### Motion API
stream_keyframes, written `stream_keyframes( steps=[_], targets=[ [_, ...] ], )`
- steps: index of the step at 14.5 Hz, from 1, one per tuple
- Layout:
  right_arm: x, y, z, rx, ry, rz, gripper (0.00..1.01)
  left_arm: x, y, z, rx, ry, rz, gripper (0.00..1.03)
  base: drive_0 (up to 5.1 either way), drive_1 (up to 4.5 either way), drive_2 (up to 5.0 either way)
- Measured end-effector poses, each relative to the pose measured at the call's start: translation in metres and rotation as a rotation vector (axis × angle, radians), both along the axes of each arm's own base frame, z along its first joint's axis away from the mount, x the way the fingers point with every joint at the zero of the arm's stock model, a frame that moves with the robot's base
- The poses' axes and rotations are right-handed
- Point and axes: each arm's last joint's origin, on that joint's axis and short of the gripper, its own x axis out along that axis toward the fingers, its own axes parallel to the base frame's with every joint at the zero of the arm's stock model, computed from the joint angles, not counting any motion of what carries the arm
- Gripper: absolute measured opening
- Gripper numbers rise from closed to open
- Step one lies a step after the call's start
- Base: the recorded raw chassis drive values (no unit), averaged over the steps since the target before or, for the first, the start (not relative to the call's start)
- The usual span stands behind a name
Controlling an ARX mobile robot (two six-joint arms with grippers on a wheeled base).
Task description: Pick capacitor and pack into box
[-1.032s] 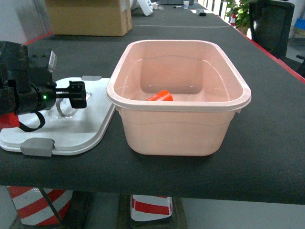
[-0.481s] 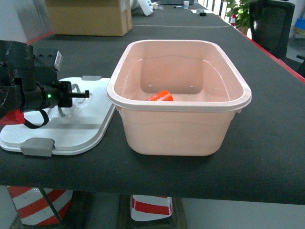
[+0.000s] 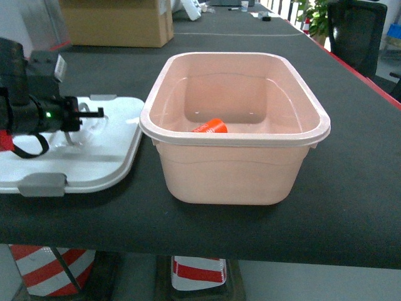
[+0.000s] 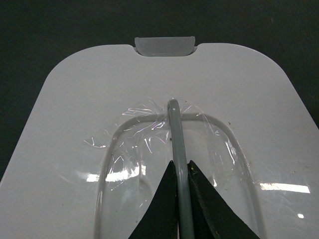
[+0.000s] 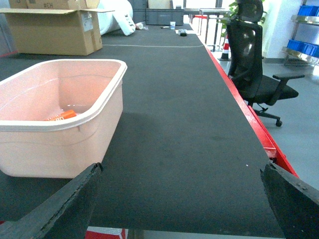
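Box stands open at mid-surface; an orange capacitor lies on its floor near the front wall. White lid is held just off the surface, left of the box, apart from it, grey clasps at its near and far edges. Left gripper is over the lid, jaws clenched on the grey handle. Right gripper: jaws spread wide, holding nothing, right of the box. Carton stands behind; an office chair sits off the surface's right side.
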Motion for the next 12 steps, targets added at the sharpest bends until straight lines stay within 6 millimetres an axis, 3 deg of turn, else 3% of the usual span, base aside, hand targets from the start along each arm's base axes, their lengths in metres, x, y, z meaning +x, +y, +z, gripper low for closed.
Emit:
stream_keyframes(
  steps=[1, 2, 3, 5, 7, 10, 12],
  targets=[
    [0.0, 0.0, 0.0, 0.0, 0.0, 0.0, 0.98, -0.001, 0.005, 0.022, 0.005, -0.029, 0.018, 0.02, 0.0, 0.0, 0.0],
    [0.0, 0.0, 0.0, 0.0, 0.0, 0.0, 0.98, -0.005, 0.01, 0.096, 0.021, -0.169, 0.066, 0.02, 0.0, 0.0, 0.0],
    [0.0, 0.0, 0.0, 0.0, 0.0, 0.0, 0.98, -0.011, 0.002, 0.123, 0.026, -0.225, 0.069, 0.02, 0.0, 0.0, 0.0],
    [0.0, 0.0, 0.0, 0.0, 0.0, 0.0, 0.98, -0.028, -0.034, 0.164, 0.027, -0.291, 0.049, 0.02, 0.0, 0.0, 0.0],
    [0.0, 0.0, 0.0, 0.0, 0.0, 0.0, 0.98, -0.043, -0.086, 0.182, 0.013, -0.307, 0.008, 0.02, 0.0, 0.0, 0.0],
    [0.0, 0.0, 0.0, 0.0, 0.0, 0.0, 0.98, -0.065, -0.176, 0.181, -0.039, -0.26, -0.052, 0.02, 0.0, 0.0, 0.0],
    [0.0, 0.0, 0.0, 0.0, 0.0, 0.0, 0.98, -0.069, -0.224, 0.179, -0.08, -0.249, -0.075, 0.02, 0.0, 0.0, 0.0]
  ],
)
